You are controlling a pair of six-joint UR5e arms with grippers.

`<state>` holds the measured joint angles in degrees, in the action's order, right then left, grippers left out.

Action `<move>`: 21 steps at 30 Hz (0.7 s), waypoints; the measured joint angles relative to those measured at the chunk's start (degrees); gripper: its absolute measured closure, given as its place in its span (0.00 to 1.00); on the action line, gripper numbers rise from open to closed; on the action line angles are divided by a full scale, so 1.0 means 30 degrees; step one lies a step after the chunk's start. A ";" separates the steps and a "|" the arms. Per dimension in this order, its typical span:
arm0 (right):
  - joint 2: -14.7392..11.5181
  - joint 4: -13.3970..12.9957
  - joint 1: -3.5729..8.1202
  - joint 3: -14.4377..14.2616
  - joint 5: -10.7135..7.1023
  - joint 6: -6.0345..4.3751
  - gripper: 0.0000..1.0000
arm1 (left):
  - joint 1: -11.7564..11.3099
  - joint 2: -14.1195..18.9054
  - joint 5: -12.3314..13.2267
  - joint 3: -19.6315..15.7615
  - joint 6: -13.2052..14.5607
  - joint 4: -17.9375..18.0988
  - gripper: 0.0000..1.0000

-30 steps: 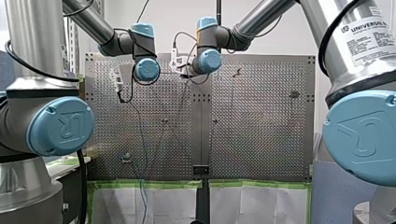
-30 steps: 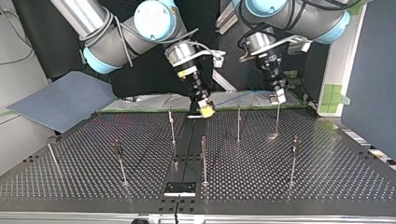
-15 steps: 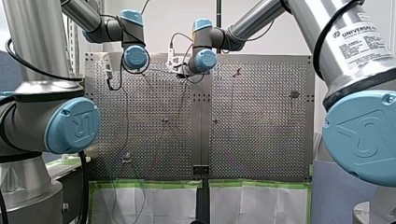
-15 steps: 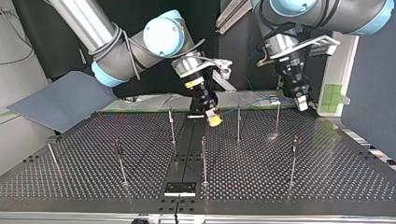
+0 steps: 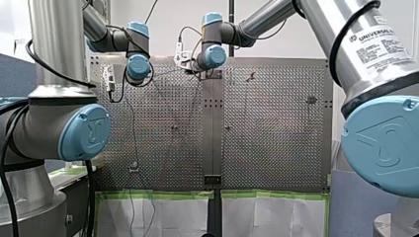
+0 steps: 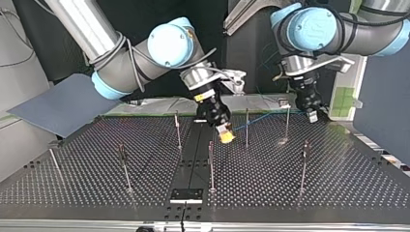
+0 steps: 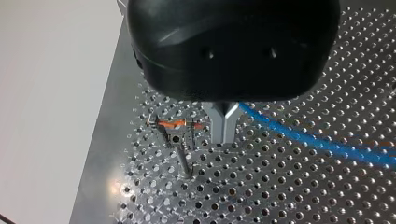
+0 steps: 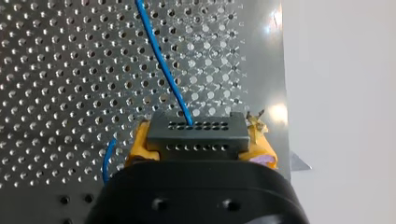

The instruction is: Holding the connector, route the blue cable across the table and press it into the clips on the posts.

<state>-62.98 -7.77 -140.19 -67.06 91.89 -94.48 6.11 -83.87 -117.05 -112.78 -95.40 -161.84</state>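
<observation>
- Perforated metal table (image 6: pixel 338 183) below.
- My right gripper (image 8: pixel 201 140) clamps dark grey rectangular connector (image 8: pixel 196 127).
- Thin blue cable (image 6: pixel 263 118) leaves toward the top view's three o'clock, pinched by my left gripper (image 6: pixel 312 116).

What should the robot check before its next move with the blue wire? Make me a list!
1. Grip on the connector by my right pincer: ok, the yellow pads clamp it.
2. Grip on the blue cable by my left pincer: ok, it comes out of the shut pincer.
3. Cable pressed into the orange clip beside that pincer: not ok, the clip is empty.
4. Cable joined to the connector: ok, it runs straight out of it.
5. Cable free of the post between the pincers: cannot tell.
</observation>
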 joint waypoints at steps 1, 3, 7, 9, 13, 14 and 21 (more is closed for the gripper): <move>0.0152 0.0027 -0.0023 0.0195 -0.0027 -0.0016 1.00 | -0.0051 -0.0087 0.0138 0.0129 -0.0029 -0.0065 1.00; 0.0379 0.0050 -0.0068 0.0510 -0.0061 -0.0062 1.00 | -0.0160 -0.0330 0.0469 0.0452 -0.0110 -0.0167 1.00; 0.0985 0.0155 -0.0255 0.1307 -0.0093 -0.0157 1.00 | -0.0349 -0.0773 0.1073 0.1020 -0.0294 -0.0213 1.00; 0.1254 0.0280 -0.0352 0.1628 -0.0098 -0.0170 1.00 | -0.0407 -0.0872 0.1386 0.1181 -0.0353 -0.0207 1.00; 0.1672 0.0465 -0.0529 0.2320 -0.0098 -0.0214 1.00 | -0.0539 -0.0929 0.1980 0.1360 -0.0504 -0.0205 1.00; 0.1714 0.0482 -0.0551 0.2456 -0.0100 -0.0242 1.00 | -0.0628 -0.0932 0.2141 0.1440 -0.0591 -0.0232 1.00; 0.1911 0.0633 -0.0578 0.3599 -0.0098 -0.0580 1.00 | -0.1564 -0.0916 0.3178 0.1617 -0.0679 -0.0333 1.00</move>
<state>-57.24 -5.88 -141.92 -56.26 91.60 -96.22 1.42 -86.62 -107.52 -107.92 -97.44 -162.84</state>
